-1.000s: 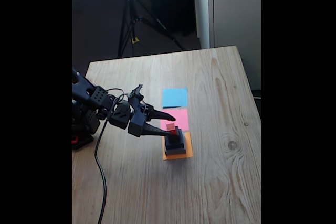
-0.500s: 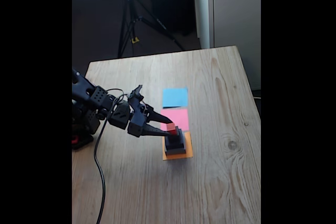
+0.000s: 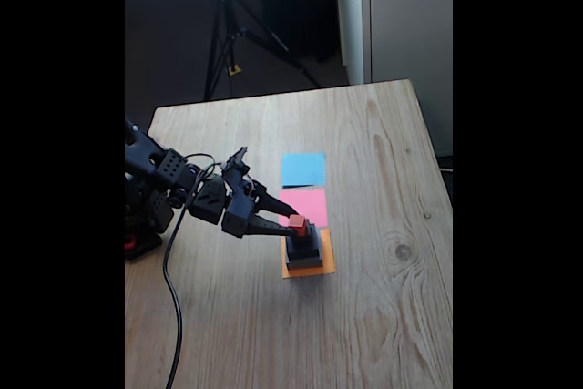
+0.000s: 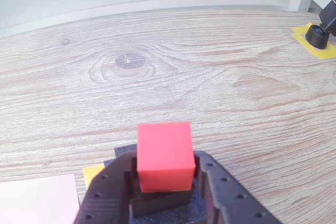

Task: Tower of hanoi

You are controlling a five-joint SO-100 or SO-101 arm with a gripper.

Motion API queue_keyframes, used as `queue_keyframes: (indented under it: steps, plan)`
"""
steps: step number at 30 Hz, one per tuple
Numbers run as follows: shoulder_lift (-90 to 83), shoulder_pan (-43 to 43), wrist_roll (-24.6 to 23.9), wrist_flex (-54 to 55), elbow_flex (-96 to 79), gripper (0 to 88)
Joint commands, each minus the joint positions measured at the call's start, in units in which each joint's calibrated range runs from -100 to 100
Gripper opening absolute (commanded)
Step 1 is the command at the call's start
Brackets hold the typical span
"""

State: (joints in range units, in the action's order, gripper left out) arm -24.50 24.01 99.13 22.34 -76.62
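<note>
The stack point(image 3: 303, 250) sat whole on the orange square point(image 3: 308, 268), pink point(image 3: 306, 203) and blue point(image 3: 303, 168) bare, so the puzzle looked barely begun. The claw point(image 4: 164, 174) had closed round the red cube point(image 4: 164, 156) on top. The wrist view showed the tabletop point(image 4: 210, 77) knot behind; the fixed view showed all three squares.
</note>
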Motion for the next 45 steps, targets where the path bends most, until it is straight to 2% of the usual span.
queue_keyframes:
  steps: [1,4,10,13,16,23,30,34,38,41,45]
  plan:
    - [-1.32,-0.9,0.87,0.37,0.62,1.4]
    - [-2.91,-1.23,0.37,-2.31,1.62,0.7]
    - [-9.49,-2.57,-7.83,-18.57,10.07,0.4]
    - [-12.97,-3.66,-11.34,-33.39,18.89,0.4]
    - [-15.02,-4.57,-12.68,-50.87,30.53,0.4]
    - [-16.46,-6.83,-8.83,-84.46,56.44,0.2]
    - [-15.32,-10.59,-6.16,-107.45,78.44,0.2]
    - [-15.77,-14.27,-5.82,-116.67,87.07,0.2]
    - [-17.14,-17.19,-6.32,-120.15,88.62,0.2]
    - [-18.35,-18.62,-6.16,-118.61,83.53,0.2]
    - [-21.53,-18.95,-3.98,-107.93,69.89,0.2]
